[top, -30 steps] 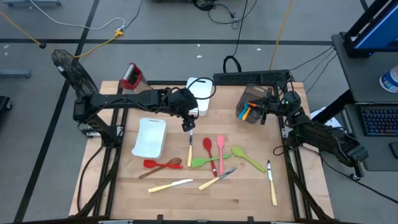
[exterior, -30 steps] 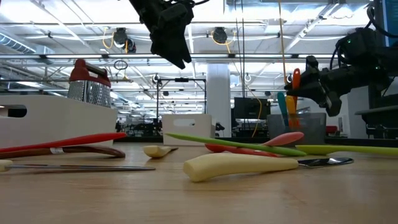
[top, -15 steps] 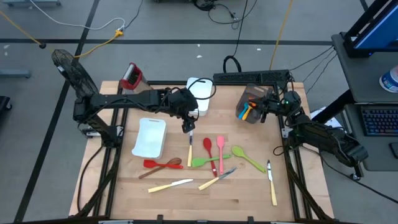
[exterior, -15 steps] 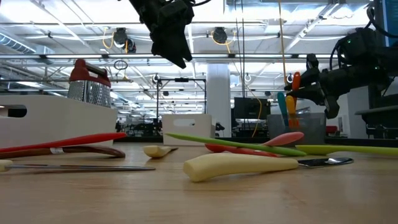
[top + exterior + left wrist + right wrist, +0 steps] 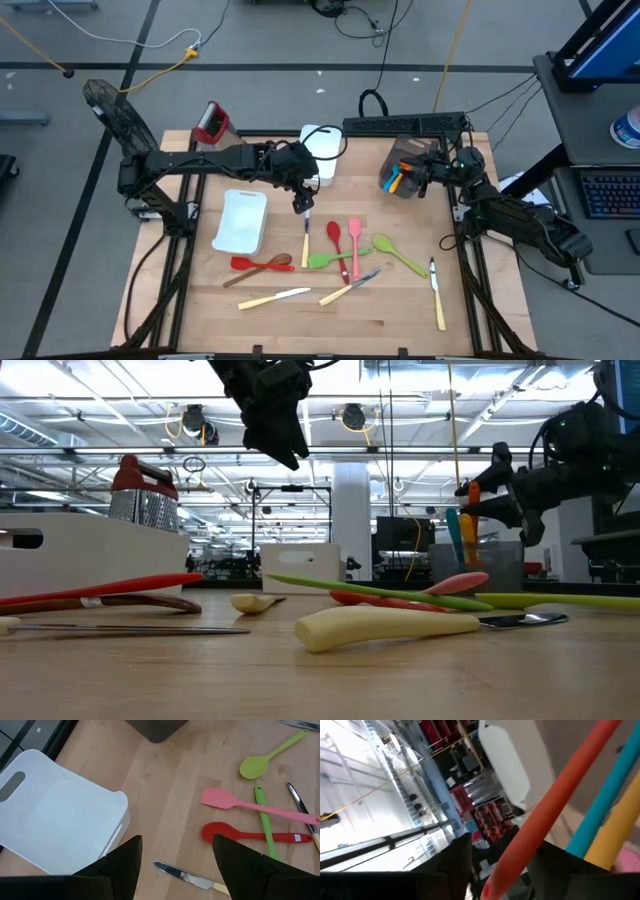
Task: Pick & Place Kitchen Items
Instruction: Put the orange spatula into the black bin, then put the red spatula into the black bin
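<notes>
High view: dark holder at the table's back right has orange, blue, yellow utensils in; right gripper beside it, jaws parted round the orange handle, likely letting go. Left gripper open, empty, above the cream-handled knife. About ten items remain on the table.

Pink spatula, red spoon, lime-green spoon, white tub — light wood table, grater seemingly red-topped.

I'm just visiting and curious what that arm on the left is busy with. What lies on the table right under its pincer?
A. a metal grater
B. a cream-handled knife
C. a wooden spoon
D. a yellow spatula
B: the left pincer hangs open above a cream-handled knife, whose blade shows between the two fingers in the left wrist view, beside the white tub.
</notes>
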